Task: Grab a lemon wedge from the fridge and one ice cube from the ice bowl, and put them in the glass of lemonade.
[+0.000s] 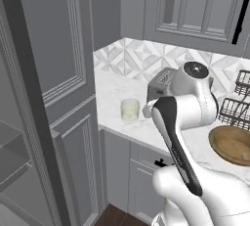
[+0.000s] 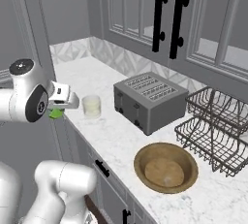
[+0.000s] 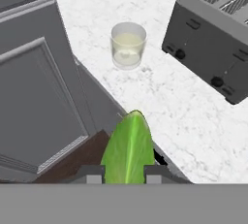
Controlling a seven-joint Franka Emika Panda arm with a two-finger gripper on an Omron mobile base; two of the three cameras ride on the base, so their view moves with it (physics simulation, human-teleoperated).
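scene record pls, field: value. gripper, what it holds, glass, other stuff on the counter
gripper: shut on the lemon wedge, off the counter's front edge, short of the glass
lemon wedge: green-yellow, pinched between the two fingertips
glass of lemonade: upright on the marble counter near its front edge, pale liquid inside, no wedge in it yet
toaster: beside the glass, apart from it
wooden bowl: on the counter past the toaster
wire rack: by the wall, next to the bowl

No readable text, label, brand or number appears on anything.
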